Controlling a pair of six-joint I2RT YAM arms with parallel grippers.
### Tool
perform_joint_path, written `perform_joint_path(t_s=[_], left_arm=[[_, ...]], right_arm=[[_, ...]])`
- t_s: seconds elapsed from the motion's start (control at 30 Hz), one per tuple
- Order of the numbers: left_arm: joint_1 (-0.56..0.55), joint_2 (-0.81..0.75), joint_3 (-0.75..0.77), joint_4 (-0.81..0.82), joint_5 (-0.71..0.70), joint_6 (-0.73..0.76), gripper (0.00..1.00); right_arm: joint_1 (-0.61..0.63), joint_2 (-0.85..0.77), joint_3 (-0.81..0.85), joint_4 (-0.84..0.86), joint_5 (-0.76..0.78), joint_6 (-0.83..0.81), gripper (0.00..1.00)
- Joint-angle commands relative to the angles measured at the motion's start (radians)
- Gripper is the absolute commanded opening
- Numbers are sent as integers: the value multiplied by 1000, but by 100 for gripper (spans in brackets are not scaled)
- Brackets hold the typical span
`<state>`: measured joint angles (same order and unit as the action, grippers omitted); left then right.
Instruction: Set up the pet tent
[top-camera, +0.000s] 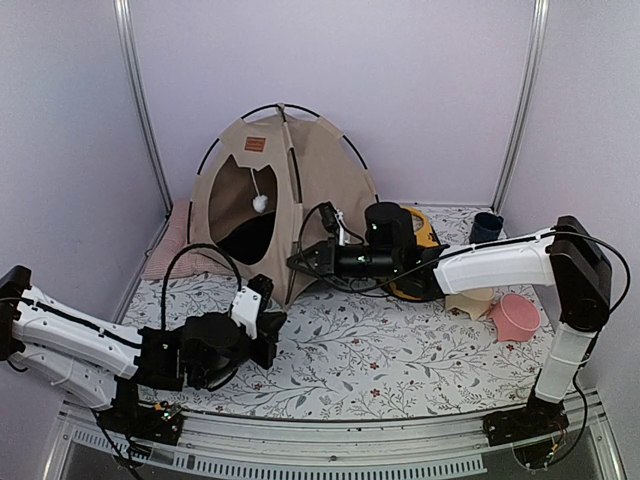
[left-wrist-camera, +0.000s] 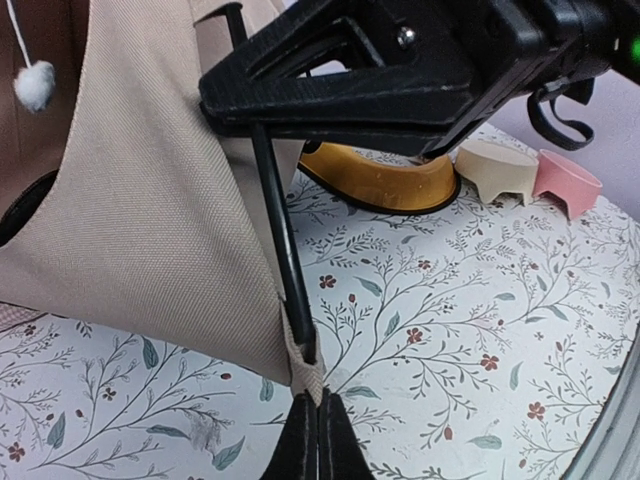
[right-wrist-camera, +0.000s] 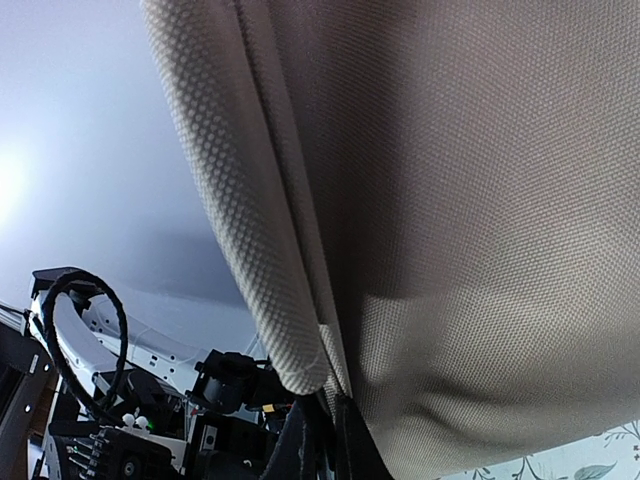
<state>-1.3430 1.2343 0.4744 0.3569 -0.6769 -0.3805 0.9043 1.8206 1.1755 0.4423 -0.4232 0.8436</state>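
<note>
The pet tent (top-camera: 300, 190) stands at the back of the floral mat, tan fabric with black crossed poles, an arched doorway and a white pom-pom (top-camera: 260, 203). My left gripper (top-camera: 279, 317) sits at the tent's front right corner, well above the mat. In the left wrist view it (left-wrist-camera: 318, 440) is shut on the webbing strap (left-wrist-camera: 305, 365) where the black pole (left-wrist-camera: 280, 230) ends. My right gripper (top-camera: 297, 262) reaches in from the right, higher on the same edge, shut across that pole (left-wrist-camera: 262, 135). In the right wrist view, tan fabric (right-wrist-camera: 450, 200) fills the frame above the shut gripper (right-wrist-camera: 322, 440).
A yellow oval bowl stand (top-camera: 422, 228) lies just behind the right arm, with a beige bowl (top-camera: 468, 300) and a pink bowl (top-camera: 515, 315) to its right. A dark cup (top-camera: 487, 227) stands at the back right. A pink cushion (top-camera: 175, 245) lies left of the tent.
</note>
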Motion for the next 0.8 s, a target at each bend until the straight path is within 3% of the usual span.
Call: perform_joint_path(t_s=[0.0, 0.77], left_arm=[[-33, -5, -43, -98, 173, -22, 0], [-9, -28, 9, -76, 192, 39, 0]], right_arm=[[-110, -36, 2, 80, 262, 2, 0], [-2, 18, 119, -49, 310, -166, 0]])
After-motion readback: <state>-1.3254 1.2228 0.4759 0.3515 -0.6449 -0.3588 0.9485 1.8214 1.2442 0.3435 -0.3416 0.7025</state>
